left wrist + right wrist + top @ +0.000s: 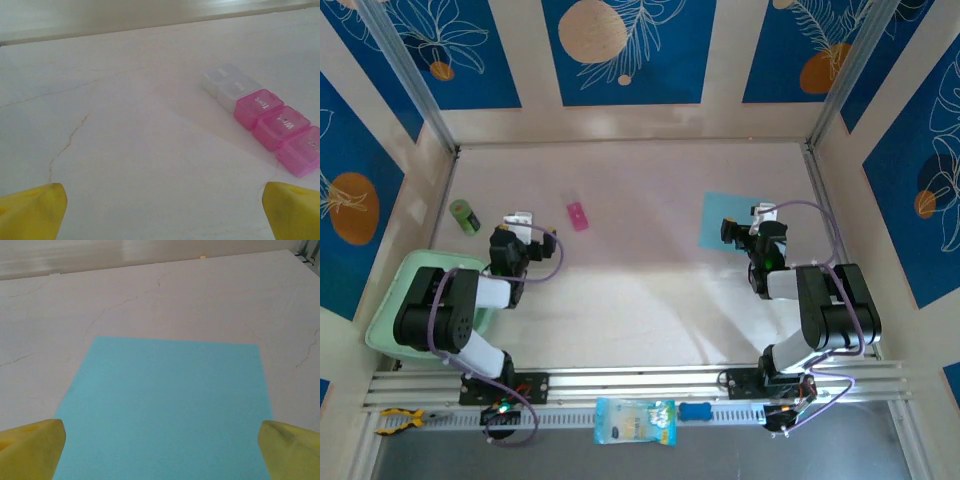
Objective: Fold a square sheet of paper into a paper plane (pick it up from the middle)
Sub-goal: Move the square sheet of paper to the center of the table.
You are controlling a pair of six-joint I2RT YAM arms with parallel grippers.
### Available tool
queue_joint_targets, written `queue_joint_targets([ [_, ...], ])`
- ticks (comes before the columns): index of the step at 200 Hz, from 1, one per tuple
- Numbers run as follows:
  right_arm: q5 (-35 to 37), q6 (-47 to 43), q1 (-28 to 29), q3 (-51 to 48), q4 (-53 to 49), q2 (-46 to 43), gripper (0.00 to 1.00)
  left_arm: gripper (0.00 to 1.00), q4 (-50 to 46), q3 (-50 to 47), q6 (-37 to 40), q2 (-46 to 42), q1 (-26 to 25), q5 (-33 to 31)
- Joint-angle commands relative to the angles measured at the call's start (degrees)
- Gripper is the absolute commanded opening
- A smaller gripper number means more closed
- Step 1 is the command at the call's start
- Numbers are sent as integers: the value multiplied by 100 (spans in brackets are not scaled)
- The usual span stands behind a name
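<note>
**Flat blue sheet waiting, both sets of fingers wide and empty**

I take the pink-and-clear pill box (578,216) as my marker. My left fingers (32,212) hang just to its left. Their yellow tips are spread as wide as they go and hold nothing, with bare worktop (125,150) between them.

Well to the right of the pill box lies the square sheet of paper (165,400), flat on the worktop and uncreased, with no fold begun. I judge it very light, thin and limp, lying so close to the surface that no edge offers itself. It should slide rather than lift if pushed, and crumple if pinched hard. The task asks for the middle, so I would press down there with tips apart and draw them together to raise a small ridge to grip.

My right fingers (30,447), farthest right of the pill box, are also wide open and empty. They are poised over the sheet's near part, one tip toward each side edge. They do not touch the paper.
</note>
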Motion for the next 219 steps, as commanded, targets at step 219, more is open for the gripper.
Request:
queue_joint_targets([
  [219,-332,31,-108,-19,147,-14,99,99,-28,87,83,2,65,151],
])
